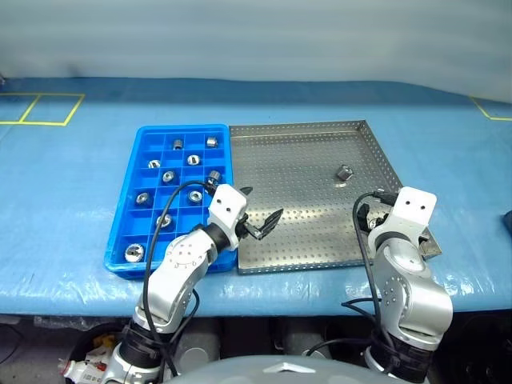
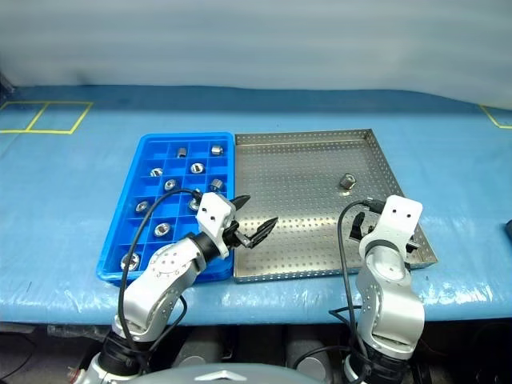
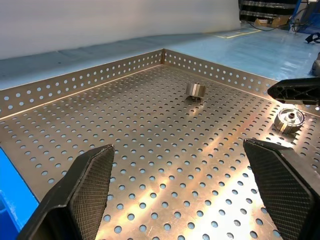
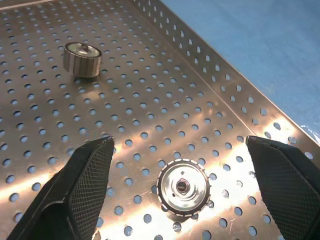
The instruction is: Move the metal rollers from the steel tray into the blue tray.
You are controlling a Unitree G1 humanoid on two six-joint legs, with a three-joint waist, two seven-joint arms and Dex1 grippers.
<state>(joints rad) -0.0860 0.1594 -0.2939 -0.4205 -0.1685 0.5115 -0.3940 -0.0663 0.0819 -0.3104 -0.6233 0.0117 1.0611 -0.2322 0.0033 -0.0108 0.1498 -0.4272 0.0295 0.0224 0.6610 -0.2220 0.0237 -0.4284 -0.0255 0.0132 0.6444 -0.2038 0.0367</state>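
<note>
Blue-covered table (image 1: 72, 200) carries the steel tray (image 1: 304, 160) and the blue tray (image 1: 120, 248) side by side, long edges touching, blue tray on the robot's left.

Blue tray: about nine metal rollers (image 1: 169, 177) sit in separate compartments, spread from the far end to the near-left corner.

Steel tray: two rollers left. One standing roller (image 1: 345, 172) sits right of centre, toward the far-right corner. A second, flat roller (image 4: 183, 187) lies end-up near the tray's right rim, near corner.

Right gripper (image 4: 182, 195): released, jaws wide, nothing held; the flat roller lies on the perforated base directly between its fingers.

Left gripper (image 1: 258, 214): released, empty, hanging over the steel tray's left edge, near side, well apart from both rollers.

No readable writing or labels.
</note>
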